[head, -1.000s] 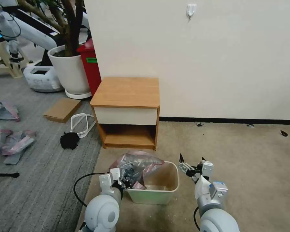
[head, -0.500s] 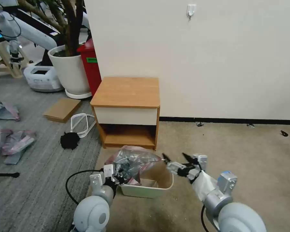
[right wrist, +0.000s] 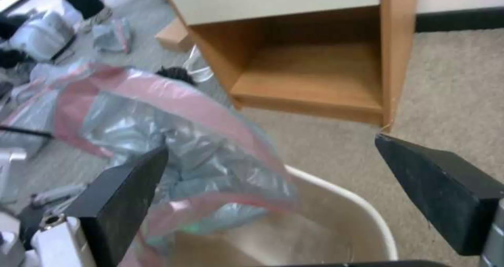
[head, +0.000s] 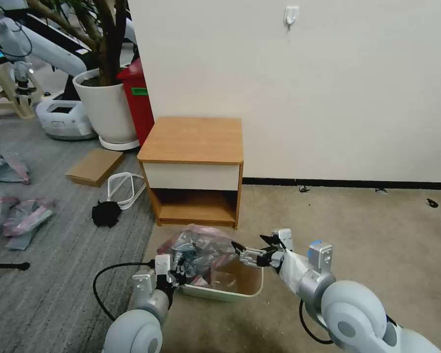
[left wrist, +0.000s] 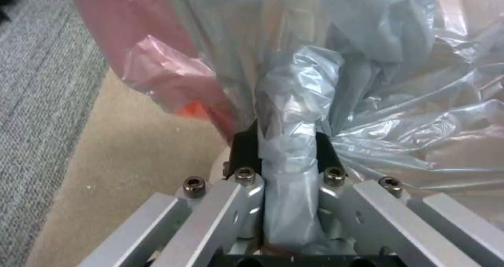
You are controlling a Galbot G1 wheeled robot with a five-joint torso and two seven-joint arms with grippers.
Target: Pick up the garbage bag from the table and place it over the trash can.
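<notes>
I see the left gripper (head: 180, 267) low over the can's (head: 250, 291) left end, its jaws clamped on a twisted neck of the bag (head: 201, 247). In the left wrist view that neck (left wrist: 289, 149) runs straight up between the two black jaw tips of the left gripper (left wrist: 286, 152), pinched flat, and the rest of the film fans out beyond them.

The right gripper (head: 254, 251) reaches in from the right, above the can's far rim, with its jaws spread wide and nothing between them. In the right wrist view the bag (right wrist: 173, 141) lies beside one black jaw and well apart from the other; the can's rim (right wrist: 367, 223) curves below the gap of the right gripper (right wrist: 273, 172).

The bag is a crumpled mound of thin grey translucent plastic with a pink band looping over its top. It bulges above the can's left half and part of it hangs down inside. The can sits on the beige carpet just in front of the table (head: 193, 139), which stands against the wall.
</notes>
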